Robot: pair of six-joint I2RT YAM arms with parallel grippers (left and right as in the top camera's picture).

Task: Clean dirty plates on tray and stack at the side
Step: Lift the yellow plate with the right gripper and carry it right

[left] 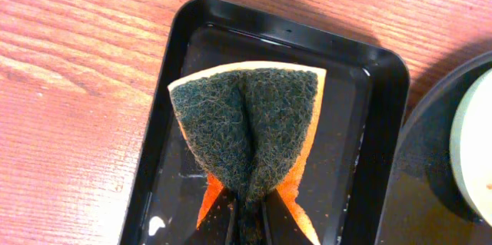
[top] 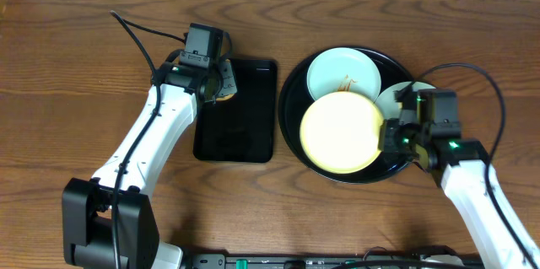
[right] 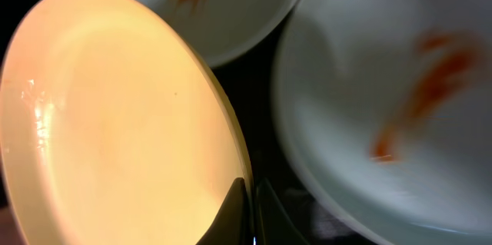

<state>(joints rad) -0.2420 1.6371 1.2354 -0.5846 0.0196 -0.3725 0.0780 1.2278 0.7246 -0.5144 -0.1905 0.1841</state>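
Note:
The pale yellow plate (top: 340, 132) lies tilted over the round black tray (top: 292, 92); my right gripper (top: 391, 136) is shut on its right rim, as the right wrist view (right: 250, 206) shows on the yellow plate (right: 115, 114). A mint-white plate with an orange smear (top: 342, 72) sits at the tray's back (right: 223, 7). A second smeared mint-white plate (top: 396, 97) lies at the tray's right, partly under my right arm (right: 384, 99). My left gripper (top: 213, 83) is shut on a folded green and orange sponge (left: 250, 126) above the rectangular black tray (left: 377, 84).
The rectangular black tray (top: 238, 109) lies left of the round tray, with water on it. Bare wooden table (top: 67, 58) spreads to the left and behind. The round tray's rim (left: 430, 122) shows at the right of the left wrist view.

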